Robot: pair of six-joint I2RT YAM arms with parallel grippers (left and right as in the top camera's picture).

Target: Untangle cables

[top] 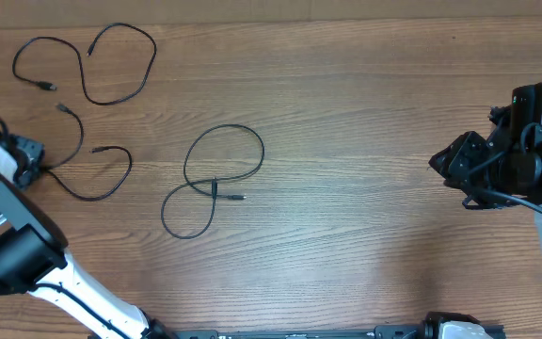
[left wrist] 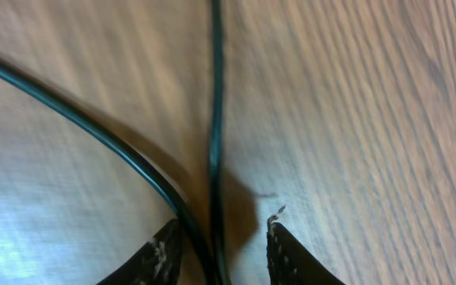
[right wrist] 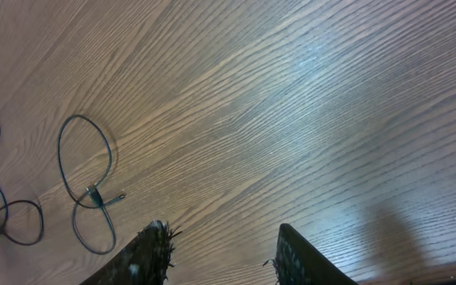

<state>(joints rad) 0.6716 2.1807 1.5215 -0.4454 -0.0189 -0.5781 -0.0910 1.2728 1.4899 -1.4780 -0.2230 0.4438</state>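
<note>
Straddling cables (left wrist: 214,119) at the table's (top: 365,113) far left — left gripper (left wrist: 222,231), jaws apart.

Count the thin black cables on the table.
3. The centre cable is looped mid-table. The top-left cable sprawls in the overhead view's upper left and may be two overlapping. The left-edge cable passes between the left gripper fingers.

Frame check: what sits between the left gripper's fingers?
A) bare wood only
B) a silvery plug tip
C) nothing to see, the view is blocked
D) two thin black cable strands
D: the left wrist view shows two cable strands running down between the fingertips of the left gripper, whose jaws stand apart on either side.
</note>
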